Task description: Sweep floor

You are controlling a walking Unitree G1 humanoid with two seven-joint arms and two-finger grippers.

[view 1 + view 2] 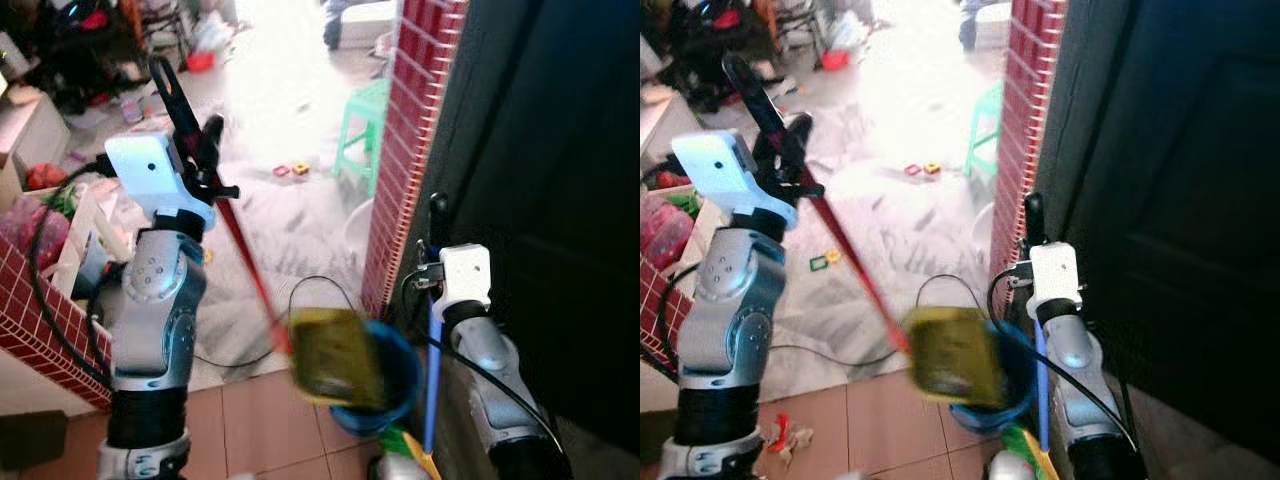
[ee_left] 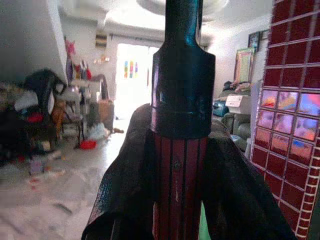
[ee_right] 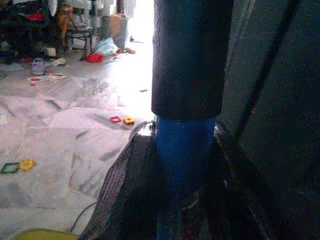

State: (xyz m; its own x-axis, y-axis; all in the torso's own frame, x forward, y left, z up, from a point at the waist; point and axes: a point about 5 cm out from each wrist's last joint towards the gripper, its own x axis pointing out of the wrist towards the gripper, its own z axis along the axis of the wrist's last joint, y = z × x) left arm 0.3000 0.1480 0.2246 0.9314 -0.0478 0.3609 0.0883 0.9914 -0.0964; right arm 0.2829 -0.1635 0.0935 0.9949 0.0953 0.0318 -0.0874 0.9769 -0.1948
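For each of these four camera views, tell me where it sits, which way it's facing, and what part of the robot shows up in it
Left eye view: on the head, looking forward and down at both silver arms, the left gripper on a red dustpan handle.
Right eye view: the same scene, with the right gripper on a blue handle.
Left wrist view: along its black fingers, toward a cluttered room.
Right wrist view: along its fingers, over a marble floor.
Both wrist views share the bright doorway.

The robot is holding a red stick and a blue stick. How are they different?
The red stick slants across the floor to a blurry yellow dustpan; the blue stick stands nearly straight up beside the dark door. The left tool grips the red one, the right tool the blue one. Both have black tops and are held tight.
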